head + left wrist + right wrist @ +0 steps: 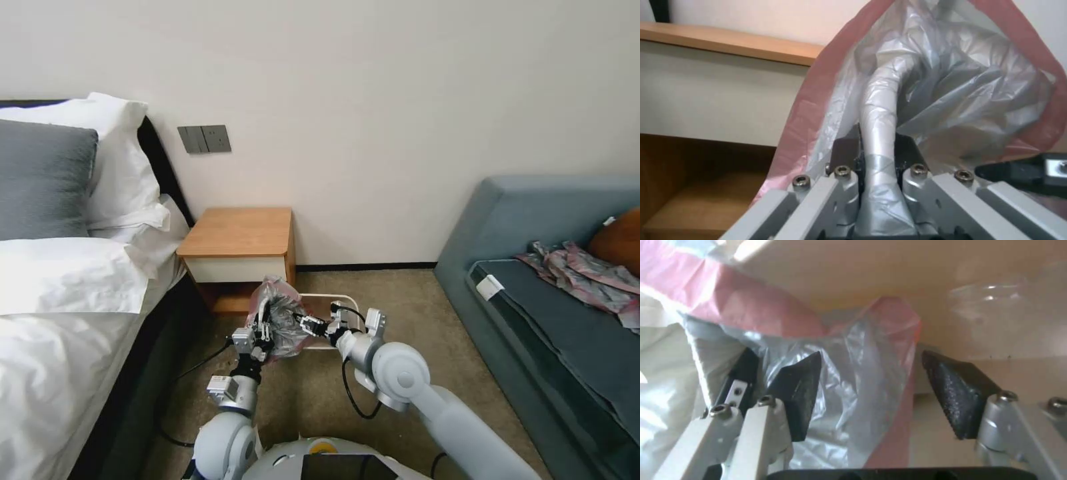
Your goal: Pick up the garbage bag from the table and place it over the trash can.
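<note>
Hanging from the clamped left tool (pixel 876 156), garbage bag (pixel 951 83) spans the open right tool (pixel 871 390).

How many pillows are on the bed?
3: a grey fabric pillow in front, a white pillow behind it, and another white pillow lying lower. More may be hidden.

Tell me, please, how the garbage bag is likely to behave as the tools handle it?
Probably floppy: the garbage bag hangs crumpled from the left tool, shut on a twisted strand. Likely light and slippery, being thin, glossy film, so it may slide between the open right tool.
</note>
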Controlling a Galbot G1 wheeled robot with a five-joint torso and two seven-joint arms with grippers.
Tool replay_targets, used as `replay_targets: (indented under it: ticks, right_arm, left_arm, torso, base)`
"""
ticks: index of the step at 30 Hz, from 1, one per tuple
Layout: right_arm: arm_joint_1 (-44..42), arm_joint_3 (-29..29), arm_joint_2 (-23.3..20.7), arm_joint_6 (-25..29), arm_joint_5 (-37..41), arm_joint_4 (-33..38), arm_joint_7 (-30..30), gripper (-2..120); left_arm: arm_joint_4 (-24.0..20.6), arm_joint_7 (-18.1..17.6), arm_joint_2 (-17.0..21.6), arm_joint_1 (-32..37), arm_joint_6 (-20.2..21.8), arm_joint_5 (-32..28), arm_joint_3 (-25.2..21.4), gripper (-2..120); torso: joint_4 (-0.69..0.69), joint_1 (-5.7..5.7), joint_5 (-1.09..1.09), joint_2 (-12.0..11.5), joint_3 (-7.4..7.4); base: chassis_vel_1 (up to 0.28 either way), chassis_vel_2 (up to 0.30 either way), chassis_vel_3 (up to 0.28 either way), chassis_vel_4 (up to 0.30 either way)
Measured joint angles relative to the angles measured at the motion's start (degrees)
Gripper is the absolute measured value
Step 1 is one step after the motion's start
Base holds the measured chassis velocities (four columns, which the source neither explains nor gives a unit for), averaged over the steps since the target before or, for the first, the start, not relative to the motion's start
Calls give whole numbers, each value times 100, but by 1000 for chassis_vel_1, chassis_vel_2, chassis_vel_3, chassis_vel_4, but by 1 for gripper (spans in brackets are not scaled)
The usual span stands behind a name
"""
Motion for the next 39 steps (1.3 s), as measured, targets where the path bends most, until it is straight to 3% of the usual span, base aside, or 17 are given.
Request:
replay_targets:
  ticks: [29, 39]
  right_arm:
    - [247, -77, 52, 9, -718, -363, -600, 60]
    - [307, -147, 69, 22, -746, -426, -614, 26]
  left_arm:
    - [-93, 45, -28, 94, 5, 41, 10, 6]
    - [-67, 48, -28, 68, 20, 39, 7, 6]
  torso:
    - [0, 0, 0, 1, 0]
    - [0, 0, 0, 1, 0]
  base:
    - [0, 0, 0, 0]
    - [0, 0, 0, 0]
